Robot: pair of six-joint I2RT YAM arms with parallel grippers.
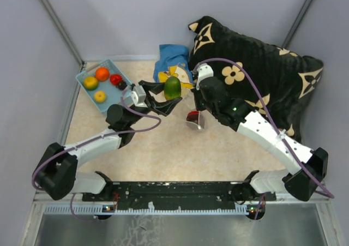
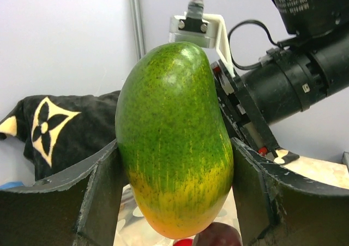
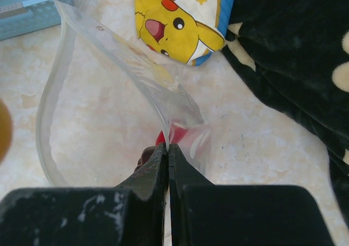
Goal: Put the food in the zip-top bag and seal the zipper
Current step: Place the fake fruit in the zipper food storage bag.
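My left gripper (image 1: 170, 97) is shut on a green-and-yellow toy mango (image 1: 172, 87), held in the air over the bag's mouth; it fills the left wrist view (image 2: 174, 142). My right gripper (image 3: 168, 148) is shut on the edge of the clear zip-top bag (image 3: 109, 93), holding its mouth open; the bag also shows in the top view (image 1: 195, 120). A red fruit (image 3: 177, 131) and a dark purple fruit (image 3: 144, 156) lie inside the bag. The whitish zipper strip (image 3: 46, 120) curves round the open mouth.
A light blue basket (image 1: 94, 92) at the back left holds orange (image 1: 102, 73), yellow-green (image 1: 90, 83), yellow (image 1: 100, 96) and red (image 1: 115, 79) fruits. A yellow cartoon plush (image 3: 174, 19) lies behind the bag. A big black flowered cushion (image 1: 262, 77) fills the back right.
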